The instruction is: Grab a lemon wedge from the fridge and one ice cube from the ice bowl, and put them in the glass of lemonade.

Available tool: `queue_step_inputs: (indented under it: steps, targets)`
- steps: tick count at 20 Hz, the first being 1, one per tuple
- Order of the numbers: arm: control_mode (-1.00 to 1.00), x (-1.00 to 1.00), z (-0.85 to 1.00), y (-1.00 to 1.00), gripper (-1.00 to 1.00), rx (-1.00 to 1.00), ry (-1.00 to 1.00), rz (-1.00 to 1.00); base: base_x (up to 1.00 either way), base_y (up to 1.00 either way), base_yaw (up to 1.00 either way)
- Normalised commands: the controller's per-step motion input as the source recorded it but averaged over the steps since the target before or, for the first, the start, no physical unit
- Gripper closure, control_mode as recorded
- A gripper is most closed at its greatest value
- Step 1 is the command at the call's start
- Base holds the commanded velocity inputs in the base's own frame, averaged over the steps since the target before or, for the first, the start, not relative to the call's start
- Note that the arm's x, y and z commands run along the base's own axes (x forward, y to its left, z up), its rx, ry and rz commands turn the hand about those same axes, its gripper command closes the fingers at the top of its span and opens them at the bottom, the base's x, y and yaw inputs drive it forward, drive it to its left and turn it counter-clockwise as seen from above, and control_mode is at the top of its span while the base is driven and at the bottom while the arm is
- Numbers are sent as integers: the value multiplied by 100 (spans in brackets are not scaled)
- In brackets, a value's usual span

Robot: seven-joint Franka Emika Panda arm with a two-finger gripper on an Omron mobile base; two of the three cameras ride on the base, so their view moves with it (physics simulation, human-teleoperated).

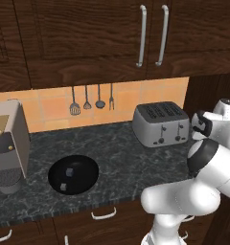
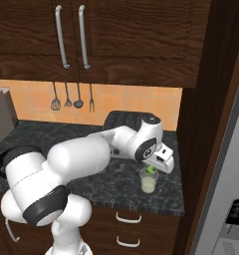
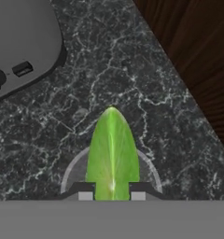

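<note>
The lemon wedge [image 3: 112,151] is sitting clamped between the jaws of the gripper [image 3: 112,196], directly over the glass of lemonade [image 2: 149,181] below them. It is not yet dropped in. The ice cubes are still waiting in the ice bowl [image 1: 73,174], far off along the counter [image 1: 121,153].

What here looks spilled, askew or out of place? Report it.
Nothing stands out. The pincer holds the small yellow-green lemon wedge right over the clear glass of pale lemonade, with no spill on the dark marble counter. The wide black ice bowl and the grey metal toaster sit upright.
</note>
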Motion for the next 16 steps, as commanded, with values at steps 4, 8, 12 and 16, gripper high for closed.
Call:
queue_step_inputs:
  steps: [4,8,12,16]
  targets:
    - [-100,0,1,3,100,0,-1,0,0,0,0]
    - [-100,0,-5,0,100,0,0,0,0,0,0]
    - [-100,0,0,0,-100,0,0,0,0,0,0]
    - [-100,0,0,0,-100,0,0,0,0,0,0]
